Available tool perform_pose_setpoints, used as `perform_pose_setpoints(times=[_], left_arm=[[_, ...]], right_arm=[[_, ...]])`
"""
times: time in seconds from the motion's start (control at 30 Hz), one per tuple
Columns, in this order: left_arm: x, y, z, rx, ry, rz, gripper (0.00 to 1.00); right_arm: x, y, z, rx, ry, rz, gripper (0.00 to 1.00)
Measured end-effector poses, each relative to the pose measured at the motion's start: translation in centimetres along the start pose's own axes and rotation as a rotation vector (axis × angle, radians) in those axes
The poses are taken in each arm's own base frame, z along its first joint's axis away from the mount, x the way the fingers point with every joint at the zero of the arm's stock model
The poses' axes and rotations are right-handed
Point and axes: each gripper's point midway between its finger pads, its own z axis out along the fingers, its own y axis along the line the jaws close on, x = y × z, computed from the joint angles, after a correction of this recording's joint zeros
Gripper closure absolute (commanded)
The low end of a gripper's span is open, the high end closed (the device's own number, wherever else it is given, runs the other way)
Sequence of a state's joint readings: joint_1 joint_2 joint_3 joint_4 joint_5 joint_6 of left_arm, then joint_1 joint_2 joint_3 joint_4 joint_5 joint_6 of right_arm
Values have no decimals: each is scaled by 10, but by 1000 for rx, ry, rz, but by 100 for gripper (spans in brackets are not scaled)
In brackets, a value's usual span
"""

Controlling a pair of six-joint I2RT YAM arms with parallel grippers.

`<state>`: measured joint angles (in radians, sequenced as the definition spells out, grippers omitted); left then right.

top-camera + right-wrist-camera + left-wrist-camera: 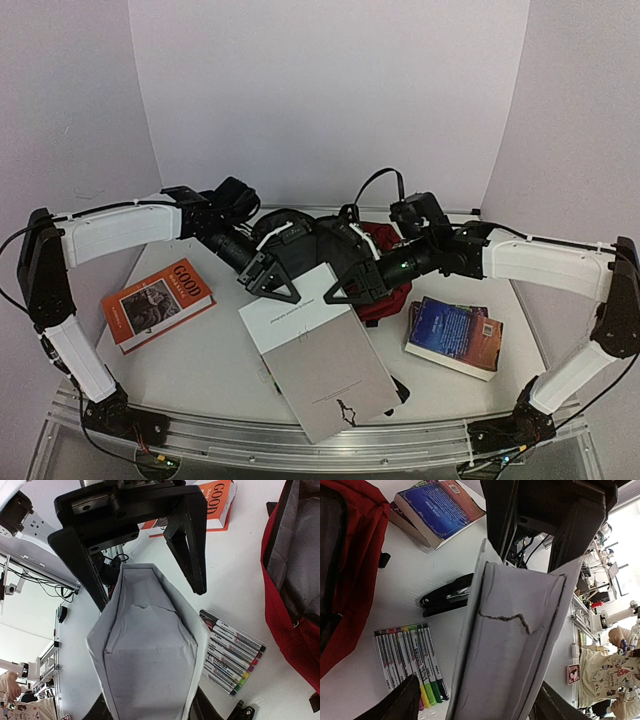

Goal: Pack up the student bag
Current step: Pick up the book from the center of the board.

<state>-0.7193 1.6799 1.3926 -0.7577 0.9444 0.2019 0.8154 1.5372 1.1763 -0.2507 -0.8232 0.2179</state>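
**A:** What lies farthest left?

**B:** An orange book (158, 302) with "GOOD" on its cover, flat on the counter (200, 380).

**A:** And the left hand?

**B:** The left hand (277, 287) has its fingers apart, one on each side of the pale grey book (320, 350) at its far edge. A gap shows beside one finger.

**A:** Anything near that book?

**B:** A pack of markers (410, 660) and a black stapler (447, 597) lie on the counter below it.

**A:** The right hand?

**B:** The right hand (352, 292) is clamped on the same far edge, and the cover bows between its fingers.

**A:** Where is the student bag?

**B:** The student bag (385, 305) sits at the back of the counter behind both hands, with its mouth open. A blue book (455, 335) lies farthest right.
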Motion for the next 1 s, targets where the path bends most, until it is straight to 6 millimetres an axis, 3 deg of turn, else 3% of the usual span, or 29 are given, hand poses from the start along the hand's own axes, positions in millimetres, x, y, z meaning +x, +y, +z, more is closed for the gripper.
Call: perform_pose_setpoints(times=[0.2,0.53,0.8,1.0], left_arm=[[0,-15,0,94,-11,-22,45],[16,-18,5,143,15,-82,61],[19,-19,6,156,14,-88,77],[22,-16,6,141,23,-137,85]], right_arm=[[2,0,4,-10,9,-6,72],[9,1,13,-46,44,-12,71],[10,-1,15,-28,46,-22,55],[5,-20,15,82,16,-11,41]])
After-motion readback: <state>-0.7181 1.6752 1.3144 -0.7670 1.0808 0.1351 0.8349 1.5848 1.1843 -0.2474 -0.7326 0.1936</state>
